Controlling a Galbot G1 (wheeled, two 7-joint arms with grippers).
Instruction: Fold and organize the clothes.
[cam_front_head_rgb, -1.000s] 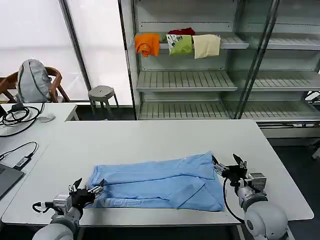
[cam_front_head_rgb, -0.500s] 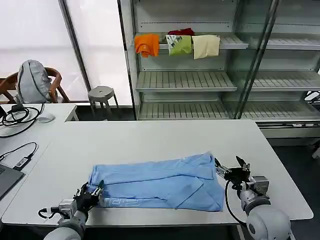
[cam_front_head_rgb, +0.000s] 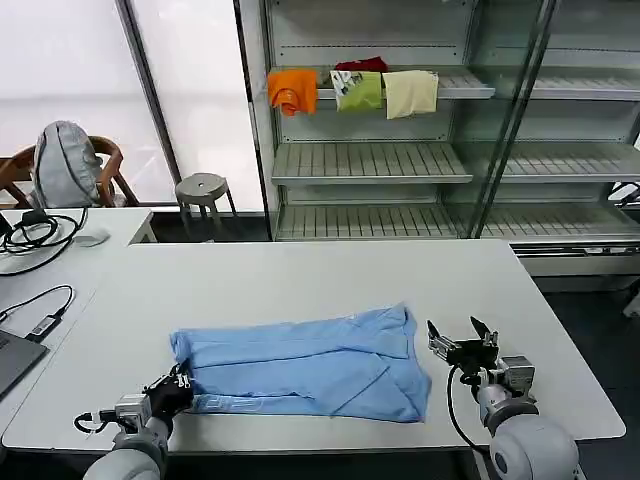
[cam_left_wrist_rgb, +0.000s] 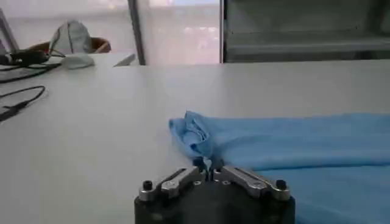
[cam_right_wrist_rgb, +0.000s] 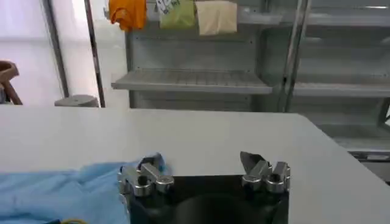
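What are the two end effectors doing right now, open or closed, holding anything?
Left end effector: shut on the left edge of the light sky-blue soft-fabric T-shirt.
Right end effector: open, holding nothing, just off the shirt's right edge.

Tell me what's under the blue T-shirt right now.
The T-shirt lies flat on the white table, with bare tabletop all around it. Anything beneath the fabric is covered. The left end effector pinches the middle of its left edge.

The left gripper (cam_front_head_rgb: 178, 385) sits low at the middle of the left edge of the sky-blue T-shirt (cam_front_head_rgb: 300, 362), its fingers closed on the fabric edge. The right gripper (cam_front_head_rgb: 456, 340) hovers just beside the T-shirt's right edge, fingers spread apart, holding nothing.
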